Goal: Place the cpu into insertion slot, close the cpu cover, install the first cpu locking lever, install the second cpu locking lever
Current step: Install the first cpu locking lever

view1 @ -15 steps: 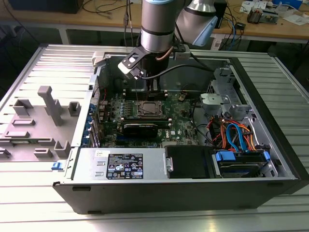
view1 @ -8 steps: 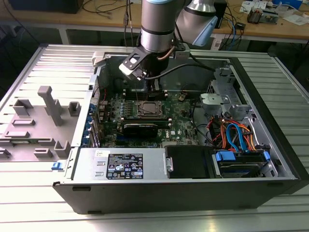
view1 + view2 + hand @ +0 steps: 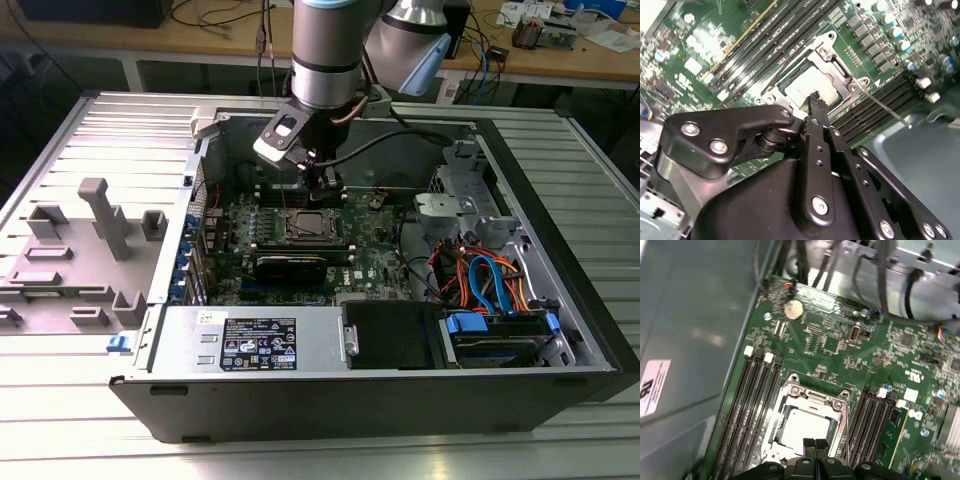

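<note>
Hovering just above the insertion slot (image 3: 305,226) inside the open computer case (image 3: 350,405), with the claw (image 3: 815,443) pressed together and pinching nothing. Within that slot, lying flat, the cpu (image 3: 807,426), framed by the cpu cover (image 3: 812,396) lowered over it. From the slot's corner, slanting out over the memory slots (image 3: 747,410), a thin locking lever (image 3: 885,106).

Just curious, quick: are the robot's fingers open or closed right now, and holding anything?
Gripper: closed, holding nothing, poised over the cpu.
</note>
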`<state>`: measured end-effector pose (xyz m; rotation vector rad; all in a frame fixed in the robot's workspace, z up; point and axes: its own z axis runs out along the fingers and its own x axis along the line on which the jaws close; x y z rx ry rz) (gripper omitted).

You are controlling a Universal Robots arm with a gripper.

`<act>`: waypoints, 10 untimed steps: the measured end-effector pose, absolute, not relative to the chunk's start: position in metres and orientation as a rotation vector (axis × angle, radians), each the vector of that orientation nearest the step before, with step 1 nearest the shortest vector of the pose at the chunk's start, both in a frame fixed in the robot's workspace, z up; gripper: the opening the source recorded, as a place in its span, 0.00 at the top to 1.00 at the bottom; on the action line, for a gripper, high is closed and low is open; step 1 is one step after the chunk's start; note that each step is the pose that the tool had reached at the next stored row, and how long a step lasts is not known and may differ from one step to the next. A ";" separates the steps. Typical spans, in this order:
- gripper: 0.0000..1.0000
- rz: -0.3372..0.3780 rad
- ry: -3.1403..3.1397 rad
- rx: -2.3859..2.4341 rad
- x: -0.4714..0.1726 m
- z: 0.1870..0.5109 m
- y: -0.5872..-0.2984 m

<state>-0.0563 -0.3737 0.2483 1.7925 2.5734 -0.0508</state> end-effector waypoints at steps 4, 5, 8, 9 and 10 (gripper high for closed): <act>0.89 -0.050 2.675 1.633 -0.056 0.248 -0.374; 0.89 -0.050 2.690 1.608 -0.056 0.248 -0.374; 0.89 -0.050 2.743 1.513 -0.056 0.248 -0.374; 0.89 -0.049 2.756 1.489 -0.056 0.248 -0.374; 0.89 -0.049 2.763 1.476 -0.056 0.248 -0.374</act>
